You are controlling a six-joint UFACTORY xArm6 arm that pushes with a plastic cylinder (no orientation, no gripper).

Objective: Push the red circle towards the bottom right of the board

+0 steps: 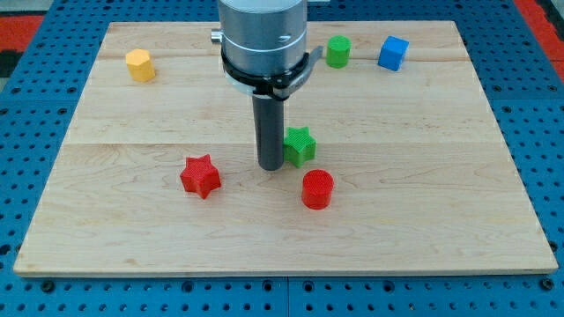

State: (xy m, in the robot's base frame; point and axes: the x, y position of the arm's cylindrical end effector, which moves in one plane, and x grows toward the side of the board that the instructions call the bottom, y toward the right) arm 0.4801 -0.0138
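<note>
Wooden board (132,220) carries the red circle (317,189), with my tip (270,165) just up-left of it, beside the green star (300,145). It looks light, stiff and likely to slide easily (no pincer here, only a rod), so contact belongs on its upper-left side

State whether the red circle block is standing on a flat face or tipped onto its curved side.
Standing on a flat face: the red circle shows its round top upward, curved wall below it.

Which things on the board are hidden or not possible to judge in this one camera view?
- Whatever lies behind the arm's grey housing at the view's top: fully covered.
- Left edge of the green star: the rod overlaps it, so touching or apart cannot be told.
- My tip shows, up-left of the red circle; the gap's depth is unclear from one view.
- Board corners at the view's bottom: not hidden, both in view.
</note>
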